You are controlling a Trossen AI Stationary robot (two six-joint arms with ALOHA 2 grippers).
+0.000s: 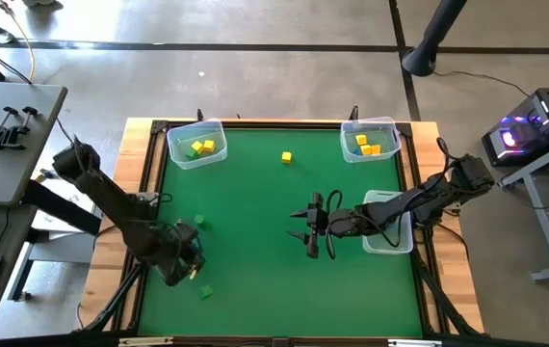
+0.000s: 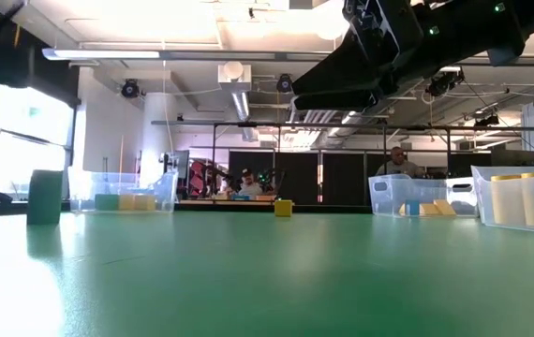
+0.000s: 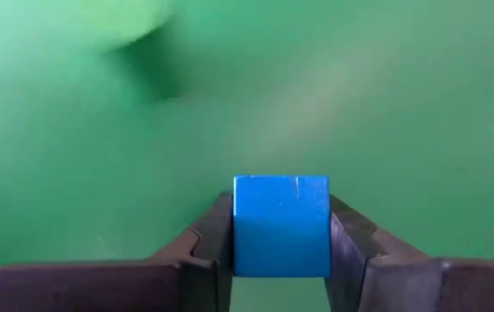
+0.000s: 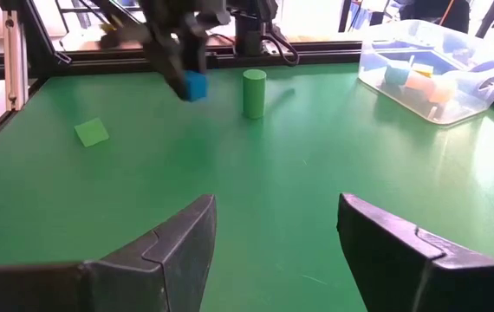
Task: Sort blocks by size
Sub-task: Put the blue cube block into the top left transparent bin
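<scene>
Across the green table point(image 1: 255, 241), the left tool point(image 3: 280, 260) grips a blue block point(image 3: 281, 225) between its fingers, just above the mat near the front left.

Its partner, the right tool point(image 1: 311, 231), waits mid-table with fingers spread and nothing held. One yellow block point(image 1: 286, 157) sits alone toward the back, between two clear bins point(image 1: 197, 143) holding more blocks; a green block point(image 1: 205, 292) lies near the front edge. Beyond stretch concrete floor, desks and seated people.

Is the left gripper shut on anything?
Shut on a blue block: left gripper fingers press both its sides, lifted off the mat.
</scene>
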